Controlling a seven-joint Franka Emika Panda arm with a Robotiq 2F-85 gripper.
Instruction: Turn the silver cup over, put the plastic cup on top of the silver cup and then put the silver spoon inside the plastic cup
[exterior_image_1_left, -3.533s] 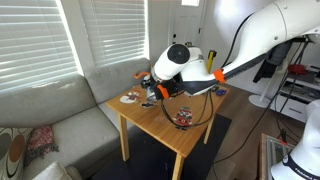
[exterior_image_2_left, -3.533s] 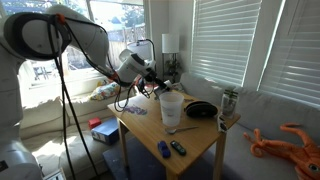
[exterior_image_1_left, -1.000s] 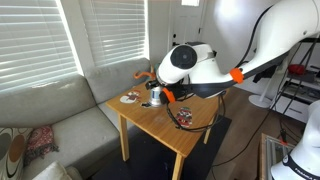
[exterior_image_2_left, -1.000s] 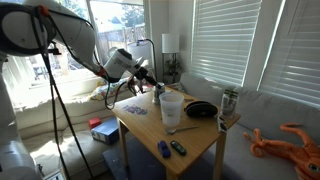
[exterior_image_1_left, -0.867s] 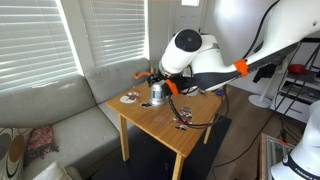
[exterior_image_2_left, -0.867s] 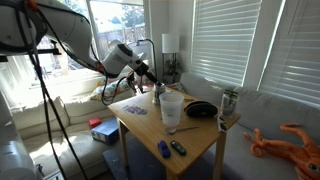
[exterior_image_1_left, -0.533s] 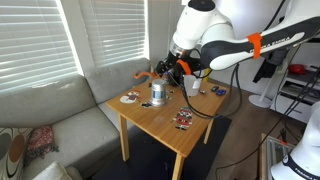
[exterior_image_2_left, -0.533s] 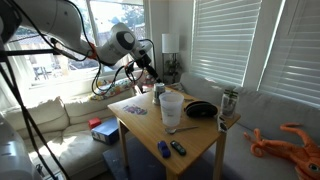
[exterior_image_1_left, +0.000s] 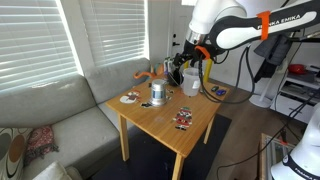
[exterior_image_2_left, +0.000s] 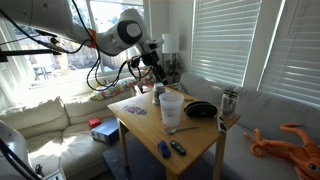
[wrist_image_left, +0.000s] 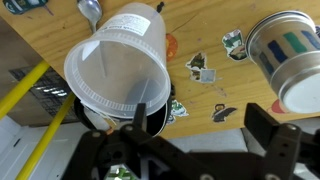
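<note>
The gripper (wrist_image_left: 185, 150) hangs in the air over the table (exterior_image_1_left: 160, 128), well above the cups. Its dark fingers (wrist_image_left: 275, 140) stand as wide apart as they go. Nothing is between them and they touch nothing.

In an exterior view, two small things, one blue and one dark green, lie at the near corner of the table. Behind them the plastic cup (exterior_image_2_left: 171, 109) stands upright, mouth up, towards the middle of the table. The silver cup (exterior_image_2_left: 158, 91) stands farther back, near the far corner, apart from the plastic cup. The gripper (exterior_image_2_left: 156, 65) is above and behind it. A black bowl (exterior_image_2_left: 201, 109) lies just beside the plastic cup, at the far edge.

From the wrist, the plastic cup (wrist_image_left: 115, 65) shows its wide rim and the silver cup (wrist_image_left: 290, 55) sits off to one side, with small stickers (wrist_image_left: 200, 68) on the wood between them. The silver spoon (wrist_image_left: 90, 10) lies just beside the plastic cup. Its bowl shows; the handle runs behind the clear plastic cup.

In the exterior view across the couch, the silver cup (exterior_image_1_left: 157, 94) and plastic cup (exterior_image_1_left: 191, 85) are small, and the gripper (exterior_image_1_left: 179, 72) is a dark shape whose fingers I cannot separate. I cannot tell whether the silver cup stands mouth up or mouth down. The plastic cup hides most of the black bowl in the wrist view.
</note>
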